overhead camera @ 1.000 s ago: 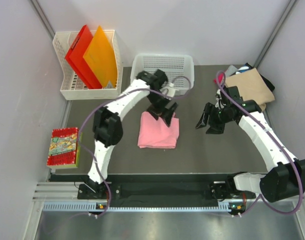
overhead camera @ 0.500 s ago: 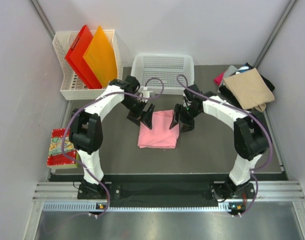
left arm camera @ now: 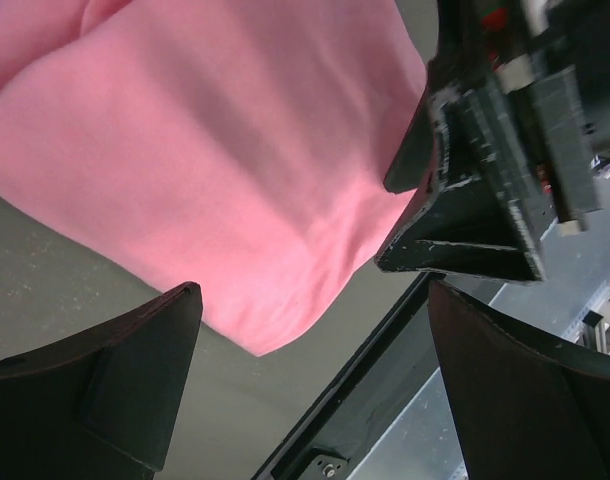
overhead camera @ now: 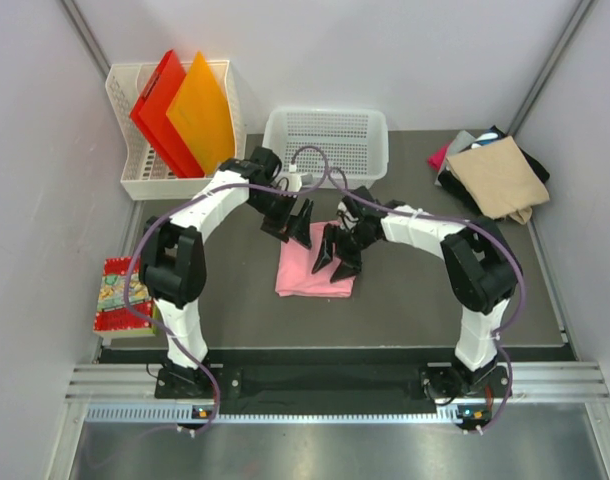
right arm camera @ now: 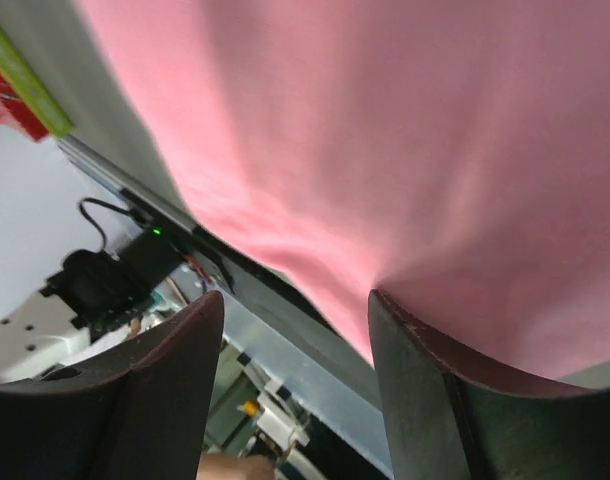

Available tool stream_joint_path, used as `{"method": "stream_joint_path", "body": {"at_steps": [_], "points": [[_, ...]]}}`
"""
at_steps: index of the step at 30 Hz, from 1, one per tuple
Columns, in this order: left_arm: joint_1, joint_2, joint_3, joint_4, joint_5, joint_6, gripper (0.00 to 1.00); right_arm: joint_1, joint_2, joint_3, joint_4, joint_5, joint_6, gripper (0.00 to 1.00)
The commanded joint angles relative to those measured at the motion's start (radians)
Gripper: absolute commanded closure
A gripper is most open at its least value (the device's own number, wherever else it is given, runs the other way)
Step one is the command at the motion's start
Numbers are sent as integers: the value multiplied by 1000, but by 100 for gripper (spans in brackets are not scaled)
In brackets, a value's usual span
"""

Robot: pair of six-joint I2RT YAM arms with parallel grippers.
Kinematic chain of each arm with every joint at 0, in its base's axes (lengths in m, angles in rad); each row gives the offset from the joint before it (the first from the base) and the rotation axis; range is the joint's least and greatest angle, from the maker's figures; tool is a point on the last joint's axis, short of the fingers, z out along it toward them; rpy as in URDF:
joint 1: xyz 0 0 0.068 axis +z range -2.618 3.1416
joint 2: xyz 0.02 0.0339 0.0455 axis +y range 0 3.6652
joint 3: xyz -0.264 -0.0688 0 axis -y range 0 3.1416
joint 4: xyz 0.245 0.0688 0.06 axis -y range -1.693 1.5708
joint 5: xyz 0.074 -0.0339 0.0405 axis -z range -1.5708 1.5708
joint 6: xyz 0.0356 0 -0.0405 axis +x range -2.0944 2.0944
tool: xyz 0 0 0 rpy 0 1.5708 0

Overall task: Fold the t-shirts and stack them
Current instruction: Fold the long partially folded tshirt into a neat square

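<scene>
T-shirts show in two places. The pink t-shirt (overhead camera: 307,272) lies folded into a rough rectangle at the middle of the worktop (overhead camera: 405,300), and both arms bend inward over it.

The left arm rises from the near edge, arches out toward the left edge and curves back in. It sets the left pincer (overhead camera: 295,232) over the shirt's far-left corner, pointing down. Its two fingers (left arm camera: 135,390) stand spread wide, with pink cloth and bare worktop between them, gripping nothing.

The right arm rises from its base, folds at the elbow and reaches left. This puts the right pincer (overhead camera: 335,265) on the shirt's right half, just beside the left one. Its fingers (right arm camera: 455,400) are also parted; one tip meets the cloth where it dimples, and nothing is clamped.

A stack of folded shirts sits in the far right corner, well apart. One tan t-shirt (overhead camera: 500,178) is on top, with one black (overhead camera: 451,183), one magenta (overhead camera: 440,157) and one grey (overhead camera: 467,140) showing under it.

One white mesh basket (overhead camera: 325,135) stands at the middle of the far edge. One white rack (overhead camera: 135,180) in the far left corner holds two folders, one red (overhead camera: 160,110) and one orange (overhead camera: 200,110). One red patterned box (overhead camera: 128,293) lies by the left edge.
</scene>
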Motion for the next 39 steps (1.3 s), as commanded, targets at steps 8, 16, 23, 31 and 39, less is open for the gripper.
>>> {"method": "stream_joint_path", "body": {"at_steps": [8,16,23,31,39], "points": [[11,2,20,52,-1,-20,1,29,77,-134,35,-17,-33,41],[11,-8,99,-12,-7,17,1,-52,-2,142,-224,0,-205,35],[7,-25,32,15,47,15,1,-276,25,210,-286,46,-354,32],[-25,-30,-84,75,87,58,3,-345,243,357,-276,67,-429,32],[-61,40,-120,150,70,52,4,-356,314,398,-232,18,-419,33]]}}
